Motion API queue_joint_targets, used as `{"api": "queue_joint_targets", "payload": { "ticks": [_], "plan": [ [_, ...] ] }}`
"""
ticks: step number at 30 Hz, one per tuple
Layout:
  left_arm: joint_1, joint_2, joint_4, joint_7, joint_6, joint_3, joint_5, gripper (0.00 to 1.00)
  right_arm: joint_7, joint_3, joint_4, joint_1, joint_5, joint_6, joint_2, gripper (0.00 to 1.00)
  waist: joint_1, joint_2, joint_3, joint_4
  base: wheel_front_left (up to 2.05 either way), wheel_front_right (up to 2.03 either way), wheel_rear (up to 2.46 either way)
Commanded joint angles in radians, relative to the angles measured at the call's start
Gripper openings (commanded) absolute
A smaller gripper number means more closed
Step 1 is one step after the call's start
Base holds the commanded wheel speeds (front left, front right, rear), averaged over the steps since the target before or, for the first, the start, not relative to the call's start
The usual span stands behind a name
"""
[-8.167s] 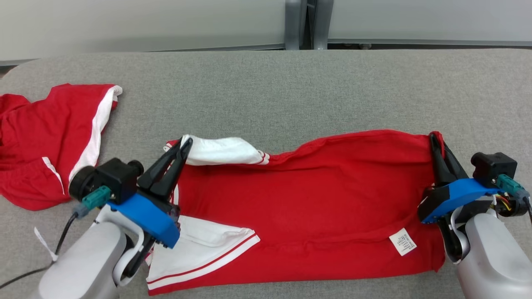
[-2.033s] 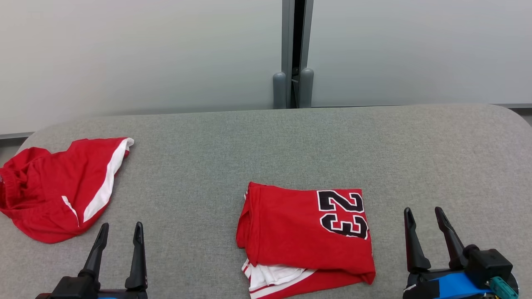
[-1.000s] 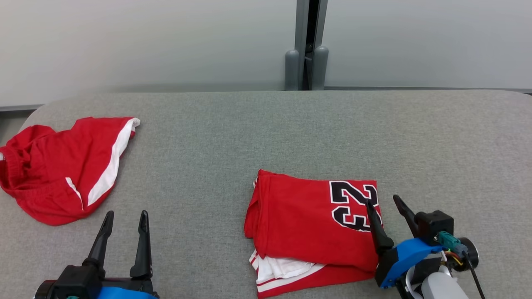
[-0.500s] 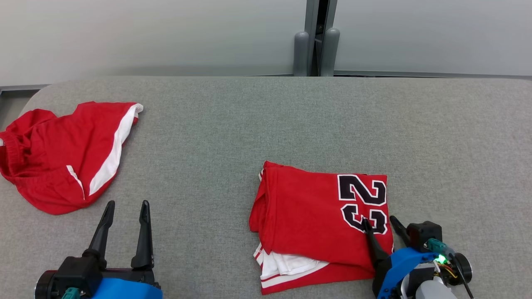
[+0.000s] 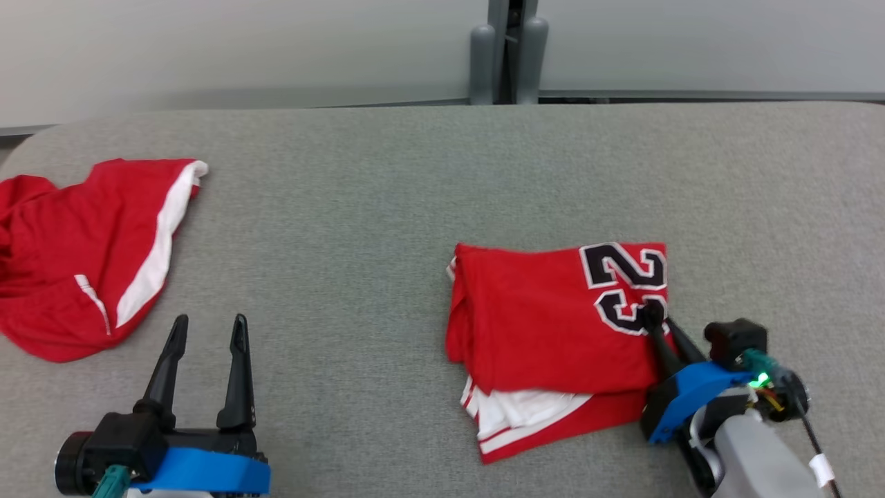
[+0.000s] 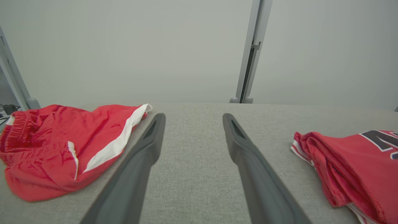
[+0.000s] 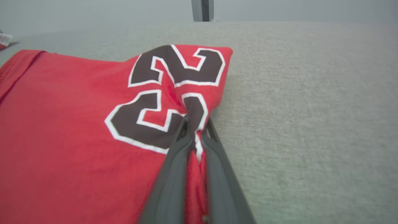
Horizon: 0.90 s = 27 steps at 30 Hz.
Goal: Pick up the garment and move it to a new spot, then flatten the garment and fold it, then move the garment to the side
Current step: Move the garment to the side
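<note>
folded jersey (image 5: pixel 546 325) | near-square; number far-right | right gripper (image 5: pixel 651 319) pinches edge

The folded garment (image 5: pixel 553 325), centre right of the frame, is red with black numerals (image 5: pixel 626 287) edged in white. Its lower layer (image 5: pixel 518 415) is white with thin red stripes. The second garment (image 5: pixel 76 256), at the left edge, is red with a broad white side band. The worktop (image 5: pixel 359 207) is uniform mid-grey. The left tool (image 5: pixel 210 319) and right tool (image 5: pixel 657 319) are black with blue housings (image 5: pixel 200 472). The right tool carries a lit green indicator (image 5: pixel 762 379).
</note>
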Motion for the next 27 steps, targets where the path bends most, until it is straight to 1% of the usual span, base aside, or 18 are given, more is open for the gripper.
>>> {"api": "queue_joint_targets", "payload": {
  "ticks": [1,8,13,16,21,24,27],
  "plan": [
    [-0.018,0.003,-0.007,-0.003,0.004,0.003,-0.005,1.0,-0.006,-0.007,-0.008,-0.026,0.003,-0.001,-0.015,0.0,-0.0001,-0.0001,0.023,-0.024,0.0,0.0,0.0],
    [-0.069,0.003,-0.026,-0.003,-0.005,-0.003,0.009,1.0,-0.016,-0.07,-0.04,-0.07,-0.001,-0.001,-0.076,0.0,-0.0001,-0.0001,0.097,-0.115,0.0,0.0,0.0],
    [-0.11,0.003,-0.043,-0.003,-0.015,-0.003,0.032,1.0,-0.019,-0.119,-0.063,-0.08,0.003,-0.001,-0.089,0.0,-0.0001,-0.0001,0.142,-0.19,0.0,0.0,0.0],
    [-0.136,0.004,-0.048,-0.003,-0.022,-0.003,0.046,1.0,-0.021,-0.146,-0.079,-0.07,-0.002,-0.001,-0.091,0.0,-0.0001,-0.0001,0.159,-0.22,0.0,0.0,0.0],
    [-0.167,0.004,-0.05,-0.003,-0.033,-0.005,0.06,1.0,-0.022,-0.164,-0.113,-0.068,-0.014,-0.001,-0.088,0.0,-0.0001,-0.0001,0.174,-0.237,0.0,0.0,0.0],
    [-0.173,0.004,-0.056,-0.003,-0.035,-0.004,0.061,1.0,-0.022,-0.156,-0.138,-0.093,-0.021,-0.001,-0.08,0.0,-0.0001,-0.0001,0.178,-0.234,0.0,0.0,0.0],
    [-0.176,0.004,-0.061,-0.003,-0.037,0.002,0.059,1.0,-0.022,-0.142,-0.155,-0.134,-0.03,-0.001,-0.089,0.0,-0.0001,-0.0001,0.188,-0.226,0.0,0.0,0.0]
  ]
}}
